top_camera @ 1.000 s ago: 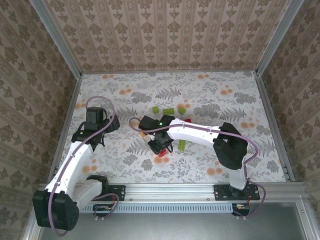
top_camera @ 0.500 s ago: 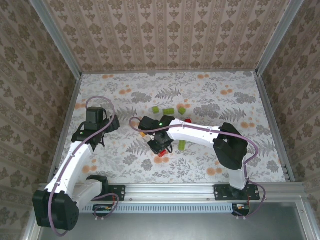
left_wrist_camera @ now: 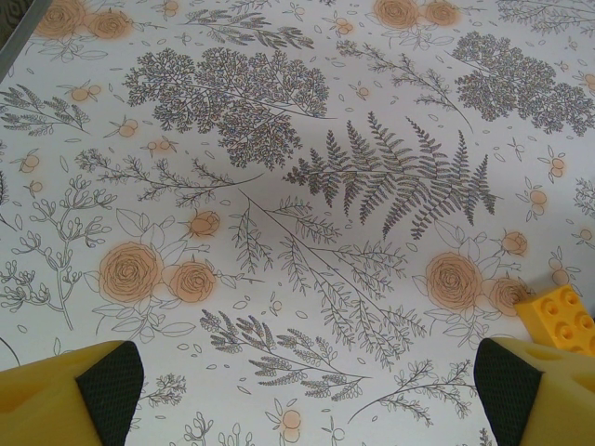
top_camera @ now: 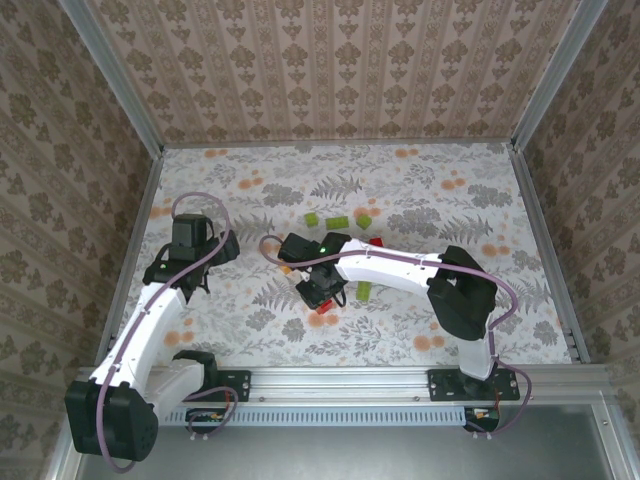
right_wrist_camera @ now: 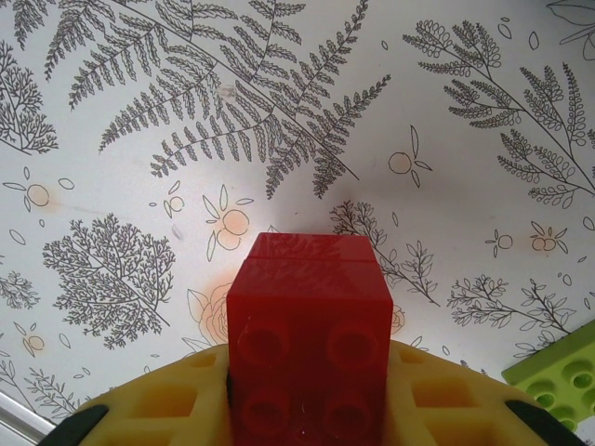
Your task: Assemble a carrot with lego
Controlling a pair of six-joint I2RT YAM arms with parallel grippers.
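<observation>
Fingers [right_wrist_camera: 158, 404] of the right claw [right_wrist_camera: 307, 409] are clamped on two red bricks stacked together. The stack's face towards the wrist camera bears four circles, and the stack is held low over the table [right_wrist_camera: 139, 111].

All other lego lies loose, placed here against that held stack. One green brick [top_camera: 366, 291] sits just to its right. A third red brick [top_camera: 377, 241] lies farther back on the right. Three more green bricks [top_camera: 338, 223] form a loose row beyond it, towards the back wall. One orange-yellow brick [top_camera: 287, 268] rests just behind it on the left. That makes three red, four green and one orange-yellow.

Well to the left of the held stack, the left claw [left_wrist_camera: 307, 390] hangs with its jaws spread wide and nothing between them. The orange-yellow brick shows beside its right finger.

The table is covered in a pale sheet printed with grey ferns and orange roses. Walls [top_camera: 330, 70] of brown damask paper enclose it, joined by aluminium frame posts [top_camera: 110, 75].
</observation>
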